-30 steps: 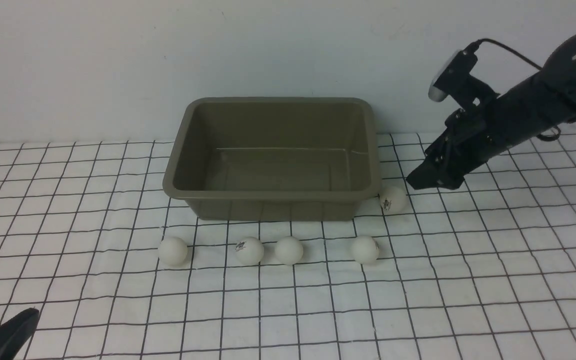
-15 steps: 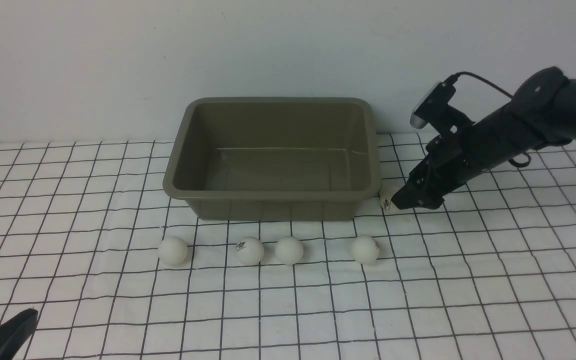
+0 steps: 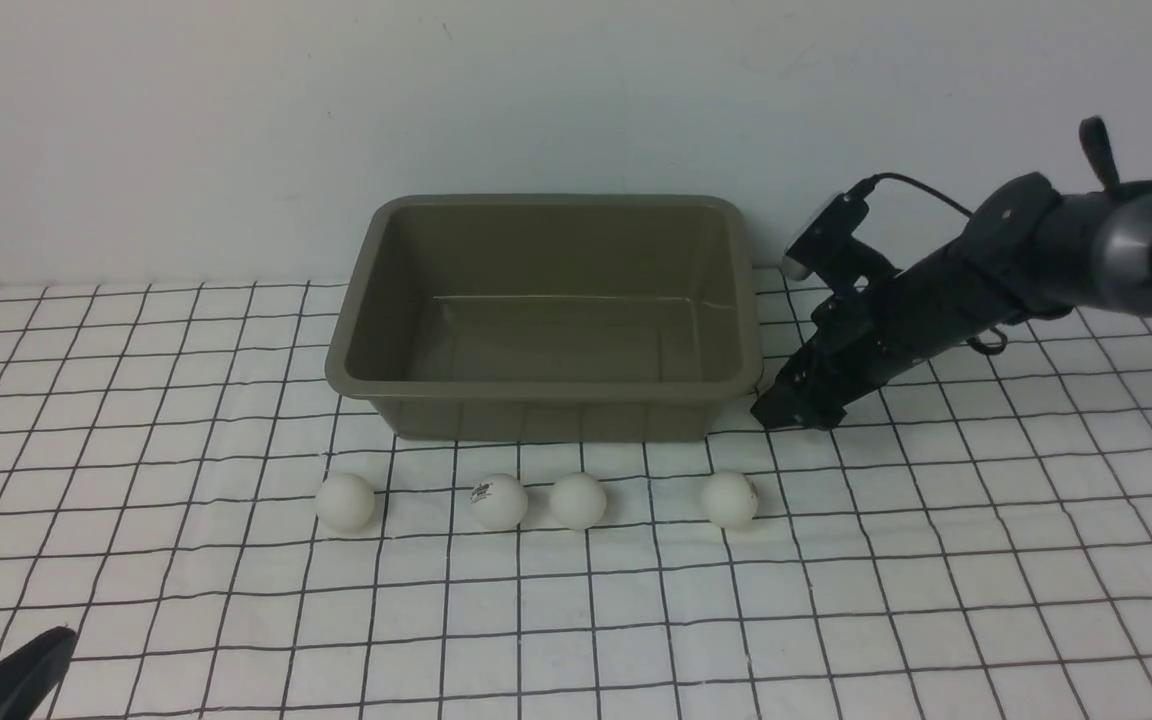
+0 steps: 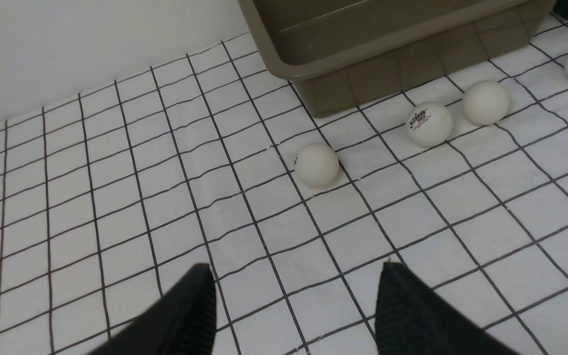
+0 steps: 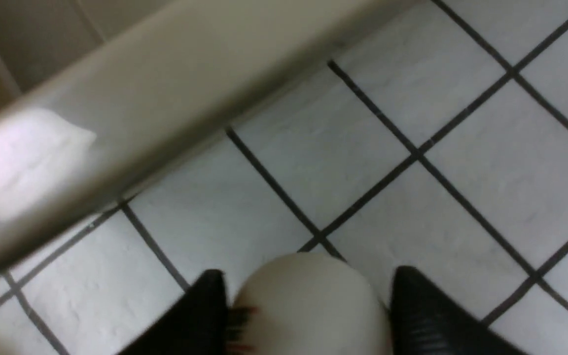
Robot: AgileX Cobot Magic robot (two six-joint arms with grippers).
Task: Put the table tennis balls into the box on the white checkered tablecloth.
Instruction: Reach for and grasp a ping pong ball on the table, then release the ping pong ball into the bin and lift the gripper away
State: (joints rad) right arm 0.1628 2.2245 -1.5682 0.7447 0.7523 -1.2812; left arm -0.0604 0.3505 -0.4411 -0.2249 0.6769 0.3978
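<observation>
Surface: white checkered tablecloth (image 3: 936,560), slightly wrinkled, with a pale wall (image 3: 186,120) behind.
Right gripper: the right gripper (image 3: 774,413) is low at the cloth, its black fingers pressed on either side of the held ball (image 5: 313,305), pinching it.
Box: olive-grey box (image 3: 546,385), its corner rim just beside the right gripper's tips, on their robot's-left side.
Left gripper: the left gripper (image 4: 296,283) hangs with fingers spread over bare cloth.
Loose balls: four loose balls (image 3: 345,501) (image 3: 498,501) (image 3: 577,500) (image 3: 729,498) lie in a row ahead of the left gripper, well apart from it, and nearer the robot than the right gripper.
</observation>
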